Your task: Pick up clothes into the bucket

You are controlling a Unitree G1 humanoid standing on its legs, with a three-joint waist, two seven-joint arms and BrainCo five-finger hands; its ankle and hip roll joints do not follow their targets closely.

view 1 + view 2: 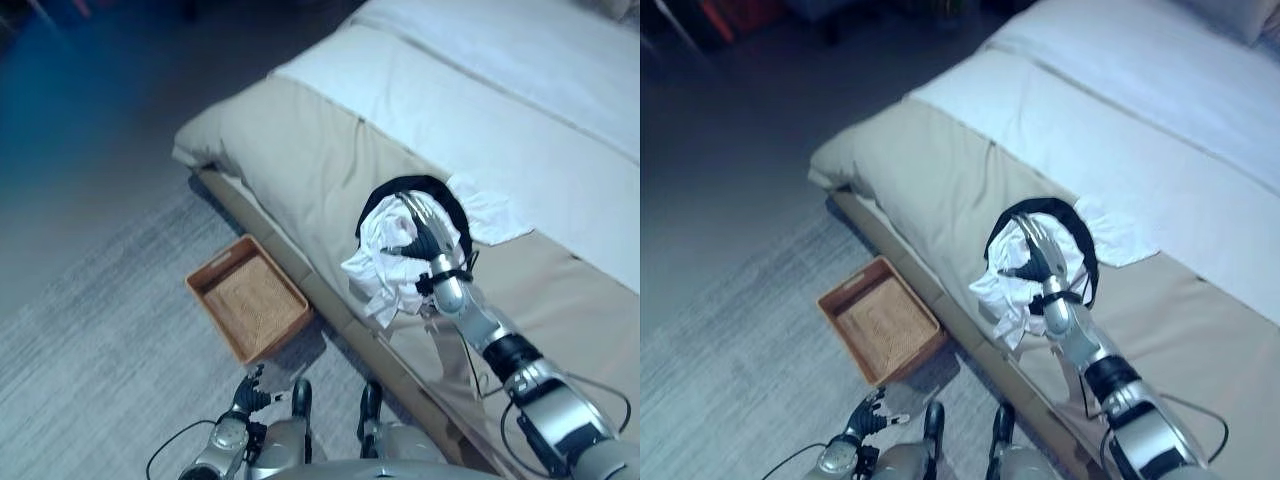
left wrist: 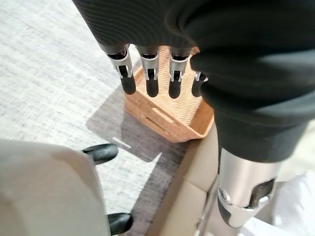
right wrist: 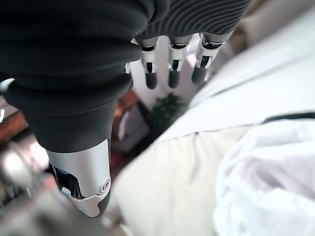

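One bundle of clothes point(image 1: 385, 262), white cloth with a black piece curling over its top, lay on the bed below the open, empty right robot hand point(image 1: 425, 237). In the right wrist view the fingers point(image 3: 171, 73) looked straight and not curled, with the white cloth lying beside the palm, so the bundle seemed not yet held by the robot hand. I judge the hand was reaching over it to grasp it for the bucket point(image 1: 250, 297). This bucket, a shallow woven orange-brown basket, stood on the floor just beside the bed frame and had nothing in it. One more white garment point(image 1: 490, 212) lay on the bed, near the bundle. The left robot hand point(image 1: 252, 388) hung low near the basket, with relaxed straight fingers point(image 2: 127, 81) and nothing in it. The bed had a beige cover and a lighter sheet further back. The floor was a grey carpet point(image 1: 90, 340), and the room behind was dark.
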